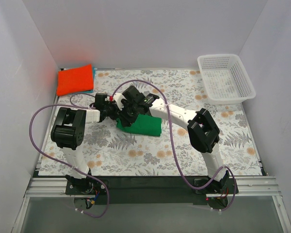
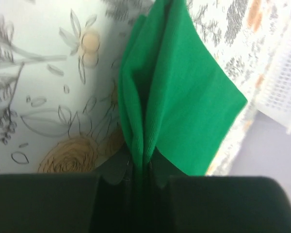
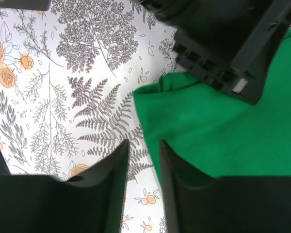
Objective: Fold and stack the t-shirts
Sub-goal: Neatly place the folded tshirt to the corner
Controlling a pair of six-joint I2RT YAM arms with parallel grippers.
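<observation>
A bright green t-shirt (image 1: 144, 125), folded small, lies mid-table. My left gripper (image 1: 117, 113) is shut on its bunched left edge; in the left wrist view the cloth (image 2: 184, 97) runs up out of the closed jaws (image 2: 144, 165). My right gripper (image 1: 130, 114) hovers right beside it, over the same end of the shirt. In the right wrist view it (image 3: 144, 143) is open, with only patterned cloth between the fingers; one finger overlaps the shirt's edge (image 3: 223, 136). The left gripper's body (image 3: 223, 43) shows there too. An orange-red shirt (image 1: 75, 79) lies folded at the back left on a blue one (image 1: 90, 90).
A white mesh basket (image 1: 226, 77) stands at the back right and also shows in the left wrist view (image 2: 281, 97). A floral tablecloth (image 1: 136, 158) covers the table. White walls close in the left, back and right sides.
</observation>
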